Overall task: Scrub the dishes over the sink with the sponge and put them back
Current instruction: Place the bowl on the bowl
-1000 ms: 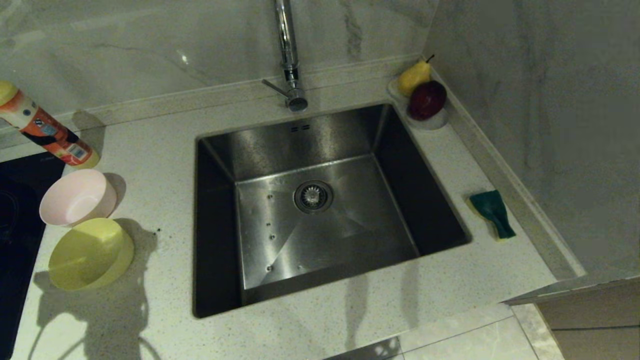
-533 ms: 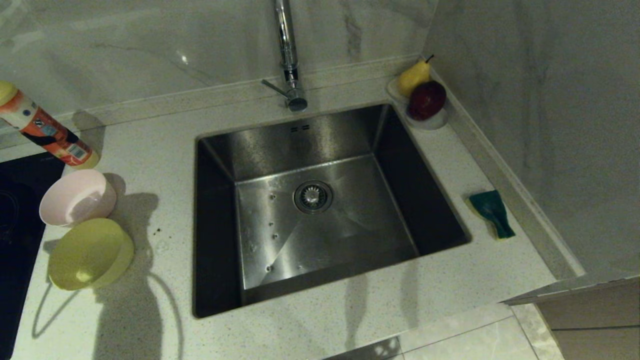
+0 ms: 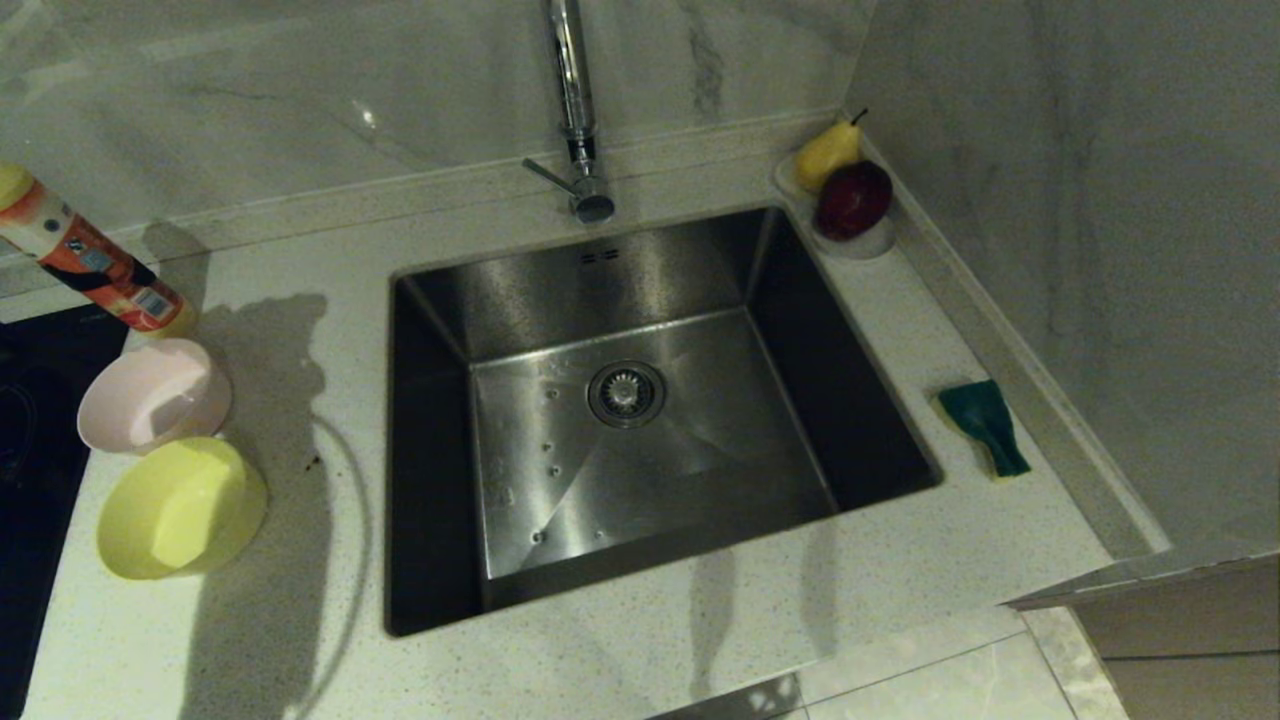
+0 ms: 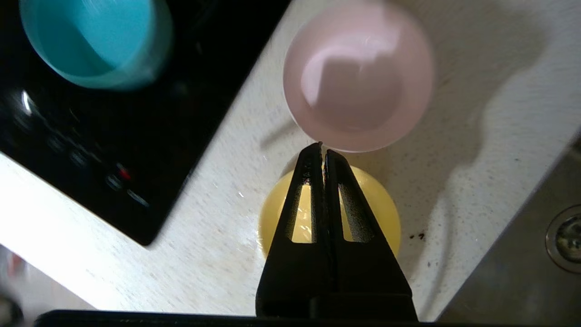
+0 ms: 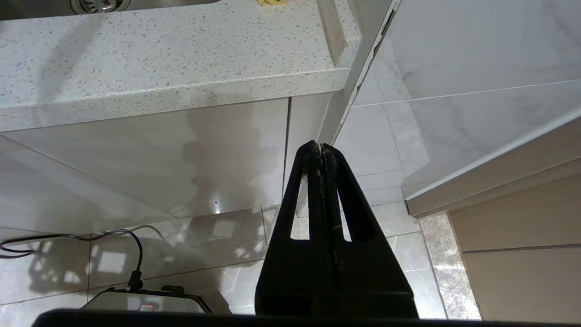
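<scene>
— Yellow bowl [image 3: 180, 508] and pink bowl [image 3: 152, 394] sat at nine o'clock of the sink [image 3: 640, 400]; the sponge [image 3: 985, 424] lay at three.

— The step?

— Reaching for a first bowl, I'd judge — the left gripper [image 4: 321, 150] hung above them, fingers together. It needed to spread them first. The right gripper [image 5: 319, 149], also pressed together, idled in front of the counter's edge, higher than its top.

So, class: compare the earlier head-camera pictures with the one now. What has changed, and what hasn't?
Only the shadow on the counter left of the sink has shifted farther back, past the yellow bowl and pink bowl. Bowls, sponge and bottle kept their places. Nothing was grasped.
</scene>
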`<state>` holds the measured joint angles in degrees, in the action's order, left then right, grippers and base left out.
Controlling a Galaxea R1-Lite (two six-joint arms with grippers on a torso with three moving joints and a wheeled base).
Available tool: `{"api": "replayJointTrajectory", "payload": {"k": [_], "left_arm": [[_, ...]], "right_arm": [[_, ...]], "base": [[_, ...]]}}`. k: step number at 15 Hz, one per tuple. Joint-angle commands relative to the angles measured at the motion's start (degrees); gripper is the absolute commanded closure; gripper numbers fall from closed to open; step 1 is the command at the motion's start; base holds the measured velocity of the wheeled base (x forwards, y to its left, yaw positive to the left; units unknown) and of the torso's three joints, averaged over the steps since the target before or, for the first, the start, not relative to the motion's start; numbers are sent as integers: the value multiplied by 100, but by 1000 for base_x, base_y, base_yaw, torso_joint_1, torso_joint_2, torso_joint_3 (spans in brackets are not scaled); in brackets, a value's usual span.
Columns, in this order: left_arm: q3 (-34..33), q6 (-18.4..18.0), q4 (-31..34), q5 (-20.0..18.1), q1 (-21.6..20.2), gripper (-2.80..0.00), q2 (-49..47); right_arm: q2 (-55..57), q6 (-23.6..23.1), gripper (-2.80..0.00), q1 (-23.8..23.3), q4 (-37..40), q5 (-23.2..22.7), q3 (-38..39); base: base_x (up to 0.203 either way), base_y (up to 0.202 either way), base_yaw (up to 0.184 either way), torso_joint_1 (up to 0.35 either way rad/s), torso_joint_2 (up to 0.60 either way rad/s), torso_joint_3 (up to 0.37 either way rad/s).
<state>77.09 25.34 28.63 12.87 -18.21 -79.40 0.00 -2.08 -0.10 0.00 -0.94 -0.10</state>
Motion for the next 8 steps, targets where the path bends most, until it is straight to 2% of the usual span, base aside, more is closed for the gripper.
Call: {"api": "replayJointTrajectory", "payload": {"k": [1, 2, 4, 6, 8], "left_arm": [[666, 311, 505, -80, -100, -111, -901], [908, 504, 712, -101, -156, -280, -1129], [1294, 898, 893, -126, -335, -280, -1549], [1353, 1014, 925, -360, -412, -280, -1647], [1351, 1215, 931, -430, -465, -280, -1745]], "right_arm": [[9, -2, 0, 1, 0, -3, 1], [9, -2, 0, 1, 0, -3, 1], [9, -2, 0, 1, 0, -3, 1], [9, -2, 0, 1, 0, -3, 1], [9, -2, 0, 1, 0, -3, 1]], "base": [[0, 0, 0, 0, 0, 0], [0, 0, 0, 0, 0, 0], [0, 0, 0, 0, 0, 0], [0, 0, 0, 0, 0, 0], [0, 0, 0, 0, 0, 0]]}}
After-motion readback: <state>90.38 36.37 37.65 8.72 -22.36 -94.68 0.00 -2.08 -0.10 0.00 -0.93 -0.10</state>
